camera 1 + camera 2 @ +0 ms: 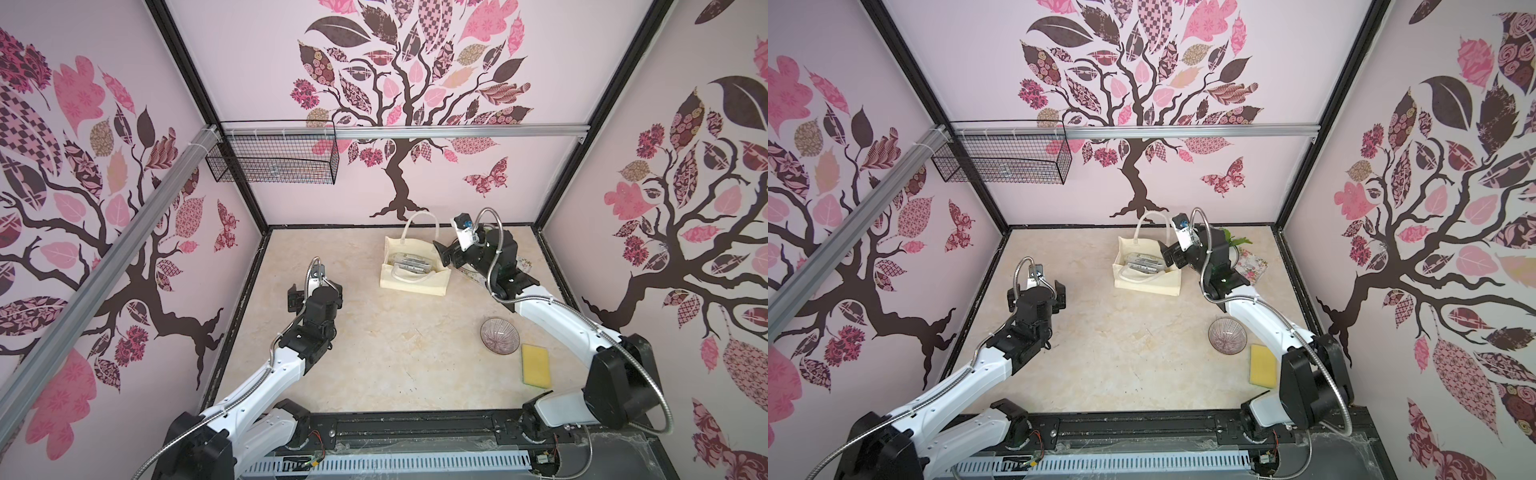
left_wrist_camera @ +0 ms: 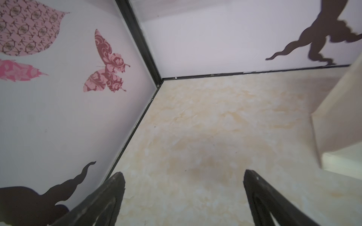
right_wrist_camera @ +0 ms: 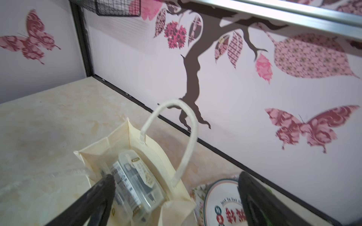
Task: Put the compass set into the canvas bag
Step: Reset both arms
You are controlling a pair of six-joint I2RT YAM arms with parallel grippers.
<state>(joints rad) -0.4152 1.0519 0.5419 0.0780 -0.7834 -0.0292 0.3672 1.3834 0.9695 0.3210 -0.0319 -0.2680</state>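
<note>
The compass set (image 3: 141,174), in its clear case, lies inside the canvas bag (image 1: 411,284), which stands open near the far edge of the tabletop (image 1: 374,353). The right gripper (image 3: 175,175) hangs by the bag's mouth, jaws wide, holding nothing. The left gripper (image 2: 183,173), equally spread and empty, hangs over the tabletop. A printed plate (image 3: 219,195) sits just beside the bag. A glass bowl (image 1: 500,336) and a yellow sponge (image 1: 536,365) lie well apart from it.

Overhead pair, close wrists, sharing canvas bag (image 1: 415,286)

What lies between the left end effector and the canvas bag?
Only bare tabletop separates the left end effector from the canvas bag, as both top views show.
</note>
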